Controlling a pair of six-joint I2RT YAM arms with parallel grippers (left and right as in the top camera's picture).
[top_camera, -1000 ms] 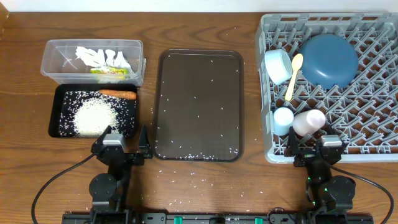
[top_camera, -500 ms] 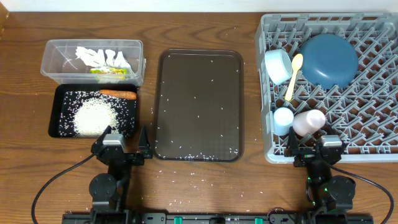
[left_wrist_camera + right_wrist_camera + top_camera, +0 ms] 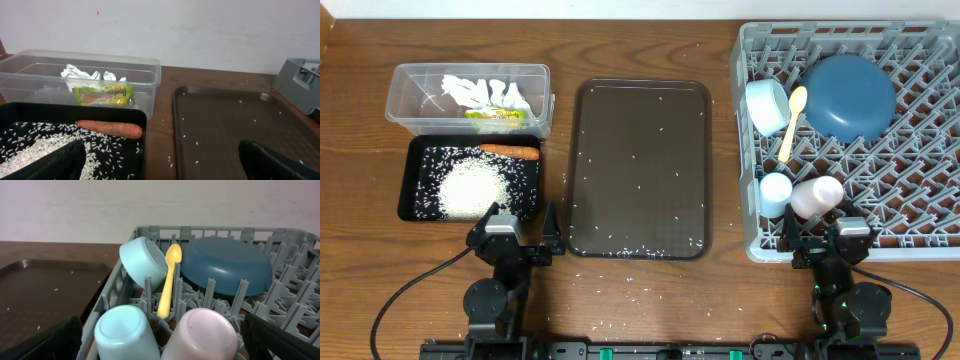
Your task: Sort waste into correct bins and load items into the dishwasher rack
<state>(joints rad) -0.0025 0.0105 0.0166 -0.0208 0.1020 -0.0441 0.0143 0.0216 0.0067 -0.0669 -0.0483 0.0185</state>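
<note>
On our left, the clear tub [image 3: 410,75] holds tissue [image 3: 470,92] and a wrapper [image 3: 495,117]. The black tray [image 3: 412,205] holds rice [image 3: 470,188] and a carrot stick [image 3: 510,151], just ahead of our left gripper [image 3: 516,226], which is spread and empty. The rack [image 3: 920,200] holds a pale bowl [image 3: 767,105], spoon [image 3: 792,122], dark-blue bowl [image 3: 848,97], blue cup [image 3: 776,192] and pink cup [image 3: 817,195], just beyond our right gripper [image 3: 825,237], likewise spread and empty.

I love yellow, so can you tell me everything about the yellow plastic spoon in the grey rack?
The yellow plastic spoon looks smooth and shiny, one piece with a small oval scoop and a slim handle. It stands tilted in the light-grey plastic dishwasher rack, scoop end up, handle down among the pegs. It sits between the tipped pale bowl and the big dark-blue bowl, seemingly leaning on the pale one.
</note>
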